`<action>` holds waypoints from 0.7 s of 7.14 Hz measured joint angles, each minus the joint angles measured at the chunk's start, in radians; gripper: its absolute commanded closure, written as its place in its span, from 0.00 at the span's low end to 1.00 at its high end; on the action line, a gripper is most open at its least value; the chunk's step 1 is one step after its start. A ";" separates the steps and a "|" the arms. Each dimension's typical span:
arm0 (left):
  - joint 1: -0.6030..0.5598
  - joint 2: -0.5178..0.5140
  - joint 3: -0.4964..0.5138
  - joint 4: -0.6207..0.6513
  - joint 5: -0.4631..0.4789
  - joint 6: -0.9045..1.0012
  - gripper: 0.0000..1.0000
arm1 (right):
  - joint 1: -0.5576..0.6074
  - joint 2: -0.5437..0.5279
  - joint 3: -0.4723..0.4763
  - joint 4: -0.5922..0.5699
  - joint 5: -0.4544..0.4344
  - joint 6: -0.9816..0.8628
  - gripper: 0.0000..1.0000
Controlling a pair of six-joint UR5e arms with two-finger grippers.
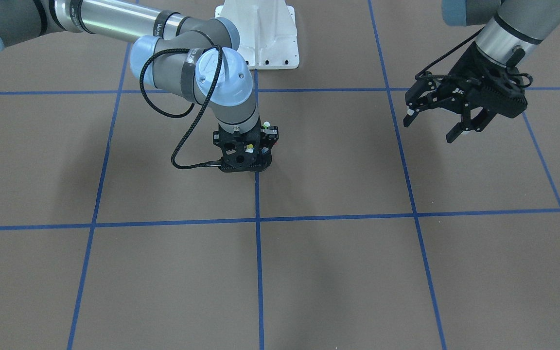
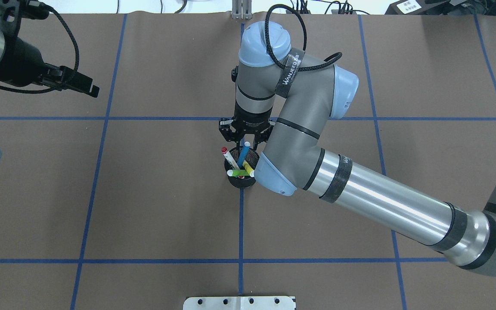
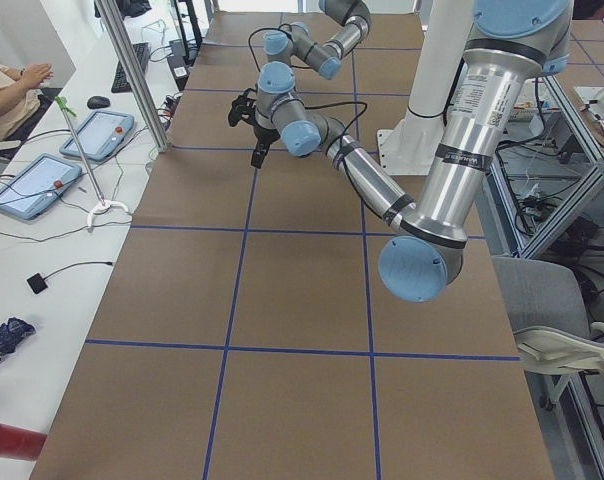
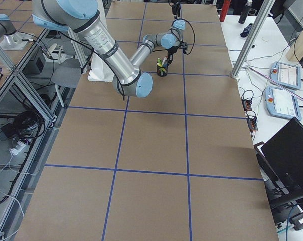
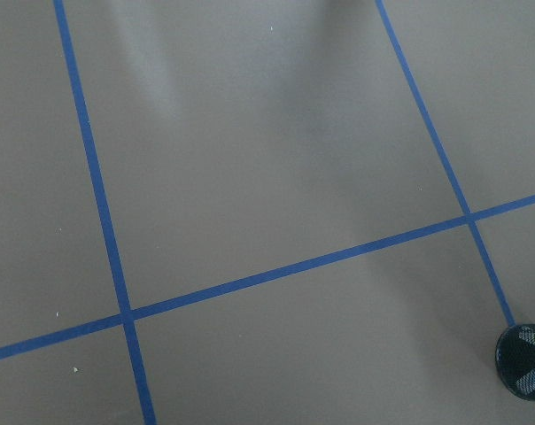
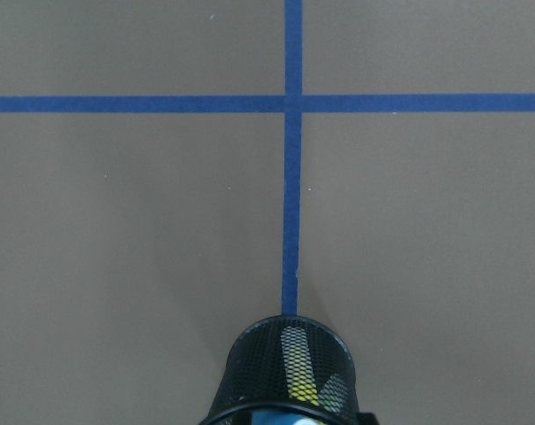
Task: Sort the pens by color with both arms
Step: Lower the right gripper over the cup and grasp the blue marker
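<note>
A black mesh cup (image 2: 240, 181) stands on the centre blue line and holds the pens. The blue pen (image 2: 244, 156) leans upright, the white pen with red ends (image 2: 229, 157) leans left, the light green pen (image 2: 237, 173) lies across the rim, and the yellow pen (image 2: 249, 168) leans right. My right gripper (image 2: 246, 142) points down over the cup, its jaws apart on either side of the blue pen's top end. My left gripper (image 1: 435, 124) hangs open and empty above the table, far from the cup. The cup also shows in the right wrist view (image 6: 290, 372).
The table is brown paper with a grid of blue tape lines (image 2: 240, 241). The white base pedestal (image 1: 260, 34) stands behind the cup. The right arm's forearm (image 2: 377, 202) stretches above the table.
</note>
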 measured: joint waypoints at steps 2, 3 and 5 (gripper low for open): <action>0.000 0.000 0.001 0.000 0.000 0.000 0.00 | -0.003 0.000 0.000 0.000 0.000 -0.002 0.68; 0.000 0.000 0.001 0.000 0.000 0.000 0.00 | -0.003 0.000 0.001 0.001 -0.001 -0.004 0.70; 0.000 0.000 0.001 0.000 0.000 0.000 0.00 | -0.004 0.004 0.002 0.003 -0.001 -0.005 0.71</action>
